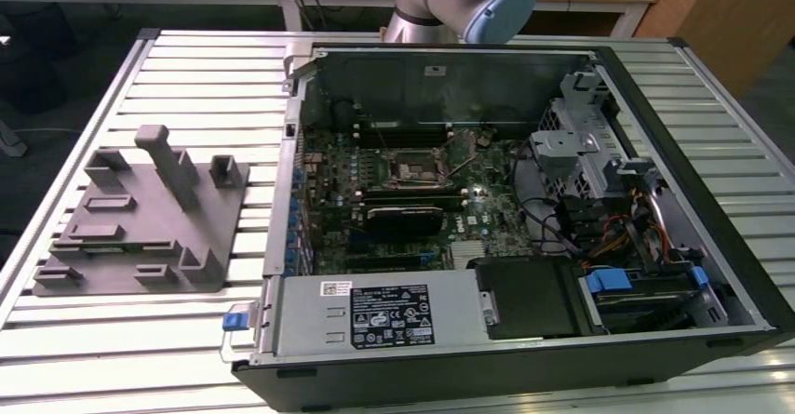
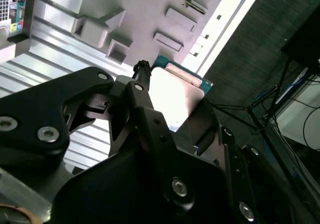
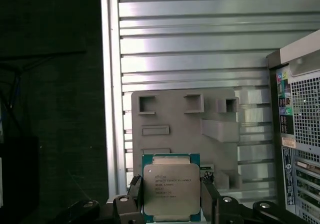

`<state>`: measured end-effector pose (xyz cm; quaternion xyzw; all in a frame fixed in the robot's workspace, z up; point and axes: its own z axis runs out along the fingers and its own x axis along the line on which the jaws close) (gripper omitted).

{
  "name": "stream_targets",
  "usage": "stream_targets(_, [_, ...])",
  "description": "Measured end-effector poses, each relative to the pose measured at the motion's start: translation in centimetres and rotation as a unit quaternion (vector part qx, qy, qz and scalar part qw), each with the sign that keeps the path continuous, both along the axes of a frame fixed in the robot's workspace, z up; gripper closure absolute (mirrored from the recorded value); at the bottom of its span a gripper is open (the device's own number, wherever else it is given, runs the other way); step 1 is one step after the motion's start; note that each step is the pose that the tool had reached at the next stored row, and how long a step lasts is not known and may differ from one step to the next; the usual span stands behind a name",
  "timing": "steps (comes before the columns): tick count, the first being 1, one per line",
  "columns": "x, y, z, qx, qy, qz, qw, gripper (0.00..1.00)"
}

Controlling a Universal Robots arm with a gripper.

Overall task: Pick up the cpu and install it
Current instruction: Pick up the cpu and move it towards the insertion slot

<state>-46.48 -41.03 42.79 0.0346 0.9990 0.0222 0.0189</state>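
Arm: one robot arm [image 1: 463,3]; its lower joints stand at twelve o'clock of the computer case [image 1: 497,377] in the exterior view.
Pincer: one gripper [image 3: 171,198] with two black fingers [image 3: 134,194], clamped on the cpu, one finger on each of two opposite edges.
Cpu: one cpu [image 3: 171,188], held between the fingers clear of the table, its silvery metal top facing the first wrist view's camera and a green board edge showing round it. In the second wrist view the cpu [image 2: 175,96] shows bright and tilted between the same two fingers.
Fixture: one grey plastic fixture [image 1: 137,219], flat on the table at nine o'clock of the case in the exterior view, apart from it. In the first wrist view the fixture [image 3: 175,119] lies beyond the held cpu.
Case: one open case, lying on its side, with one motherboard [image 1: 372,153] inside.
Socket: one square socket frame [image 1: 408,166] on the motherboard, near the board's middle.
Table: one slatted metal table [image 1: 199,70] under the fixture and case.
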Motion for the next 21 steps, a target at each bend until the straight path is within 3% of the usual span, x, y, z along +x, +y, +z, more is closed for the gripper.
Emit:
stream_targets(13, [4.9, 0.02, -0.01, 0.0, 0.0, 0.0, 1.0, 0.45])
stream_targets(15, [7.1, 0.03, -0.01, 0.0, 0.0, 0.0, 1.0, 0.45])
stream_targets(21, [9.6, 0.04, -0.01, 0.0, 0.0, 0.0, 1.0, 0.45])
